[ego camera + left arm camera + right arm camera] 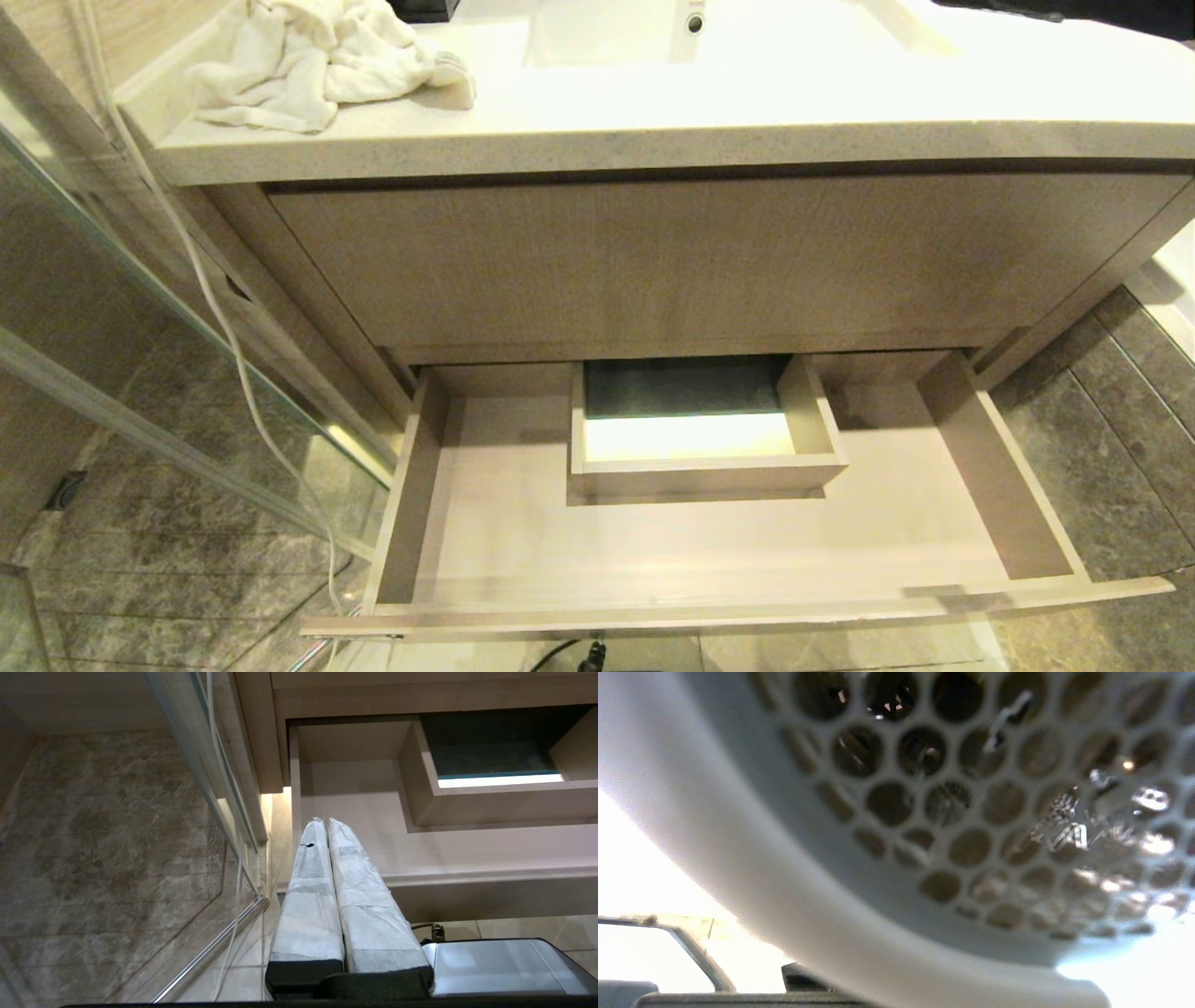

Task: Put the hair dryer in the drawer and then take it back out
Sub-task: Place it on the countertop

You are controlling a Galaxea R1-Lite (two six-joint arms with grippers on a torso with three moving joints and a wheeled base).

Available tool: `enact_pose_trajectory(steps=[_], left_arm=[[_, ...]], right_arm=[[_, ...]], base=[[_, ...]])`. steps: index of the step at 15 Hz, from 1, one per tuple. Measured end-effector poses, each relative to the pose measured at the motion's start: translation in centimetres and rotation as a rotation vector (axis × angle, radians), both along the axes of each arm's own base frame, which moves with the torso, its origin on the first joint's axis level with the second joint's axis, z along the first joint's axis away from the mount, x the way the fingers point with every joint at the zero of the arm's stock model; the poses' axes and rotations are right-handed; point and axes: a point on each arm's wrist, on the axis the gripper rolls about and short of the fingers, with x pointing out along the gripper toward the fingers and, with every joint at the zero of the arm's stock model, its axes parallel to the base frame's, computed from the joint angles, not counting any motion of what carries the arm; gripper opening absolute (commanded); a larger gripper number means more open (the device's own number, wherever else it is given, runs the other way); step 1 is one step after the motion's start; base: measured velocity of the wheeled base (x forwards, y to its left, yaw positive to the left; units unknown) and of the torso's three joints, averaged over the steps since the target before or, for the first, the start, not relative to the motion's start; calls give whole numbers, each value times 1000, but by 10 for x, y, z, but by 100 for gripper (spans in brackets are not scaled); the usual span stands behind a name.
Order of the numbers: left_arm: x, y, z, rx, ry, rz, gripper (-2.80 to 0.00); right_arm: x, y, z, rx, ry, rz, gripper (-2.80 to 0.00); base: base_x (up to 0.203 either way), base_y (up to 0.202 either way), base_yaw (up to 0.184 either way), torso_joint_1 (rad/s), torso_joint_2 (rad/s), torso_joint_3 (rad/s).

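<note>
The drawer stands pulled out below the tall wood-grain panel, and its floor is bare in the head view; the boxed cutout sits at twelve o'clock from the drawer's middle, against its back. On the worktop above, a crumpled white towel lies at about ten o'clock from the drawer, beside the basin. A thin white cord hangs down the cabinet's left flank, next to the glass pane.

Neither arm shows in the head view. The left pincer hangs low in front of the drawer's left front corner, its two wrapped fingers pressed together with nothing between them, pointing towards the drawer's inside.

The hair dryer fills the right wrist view, its honeycomb grille and white rim pressed close to the lens. It is not in the drawer. The right pincer's fingers pinch it.
</note>
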Motion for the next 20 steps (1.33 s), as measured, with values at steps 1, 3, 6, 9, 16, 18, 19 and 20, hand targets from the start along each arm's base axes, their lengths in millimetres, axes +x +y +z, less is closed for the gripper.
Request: enact_pose_trajectory(steps=[1, 3, 6, 9, 16, 18, 19, 20], left_arm=[[0, 0, 0, 0, 0, 0, -280], [0, 0, 0, 0, 0, 0, -280], [0, 0, 0, 0, 0, 0, -280], [0, 0, 0, 0, 1, 0, -280], [0, 0, 0, 0, 0, 0, -280], [0, 0, 0, 0, 0, 0, -280], [0, 0, 0, 0, 0, 0, -280], [0, 0, 0, 0, 0, 0, -280]], right_arm=[[0, 0, 0, 0, 0, 1, -280], [1, 0, 1, -1, -3, 0, -280], [2, -1, 2, 0, -1, 1, -280], [3, -1, 2, 0, 0, 3, -280], [4, -1, 0, -5, -6, 4, -280], [5, -1, 0, -7, -7, 6, -280], [5, -1, 0, -7, -5, 6, -280], [6, -1, 2, -8, -8, 6, -280]], base=[[0, 0, 0, 369, -489, -251], [0, 0, 0, 307, -508, -241], [0, 0, 0, 276, -518, -248], [0, 0, 0, 288, -547, -261], [0, 0, 0, 194, -320, -130], [0, 0, 0, 260, -27, 226], [0, 0, 0, 301, -22, 266], [0, 0, 0, 325, -36, 286]])
